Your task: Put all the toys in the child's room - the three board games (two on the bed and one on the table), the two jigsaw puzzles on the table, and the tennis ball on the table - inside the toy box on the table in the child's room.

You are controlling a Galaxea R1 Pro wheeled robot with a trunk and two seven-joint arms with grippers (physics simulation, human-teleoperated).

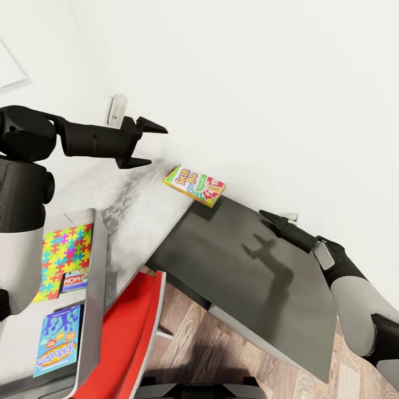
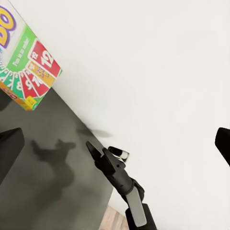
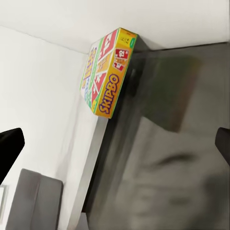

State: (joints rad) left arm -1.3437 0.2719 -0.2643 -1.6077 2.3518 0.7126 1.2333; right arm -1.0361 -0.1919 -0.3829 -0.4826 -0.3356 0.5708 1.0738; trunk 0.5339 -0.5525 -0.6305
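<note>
One board game (image 1: 194, 184), a white, yellow, red and green "SKIP BO" box, lies flat against the wall where the table's pale speckled top (image 1: 133, 210) meets its dark top (image 1: 244, 266). It also shows in the left wrist view (image 2: 26, 72) and the right wrist view (image 3: 108, 72). My left gripper (image 1: 151, 145) hovers open above the pale top, left of the box. My right gripper (image 1: 271, 219) is open low over the dark top, to the box's right and apart from it. The toy box (image 1: 95, 288) at lower left holds a jigsaw puzzle (image 1: 64, 257) and two other flat boxes.
A red chair (image 1: 133, 332) stands tucked at the table's front edge, over wood-plank floor (image 1: 221, 354). Wall sockets sit behind the pale top (image 1: 116, 111) and beside my right gripper (image 1: 291, 217). The white wall runs close behind the table.
</note>
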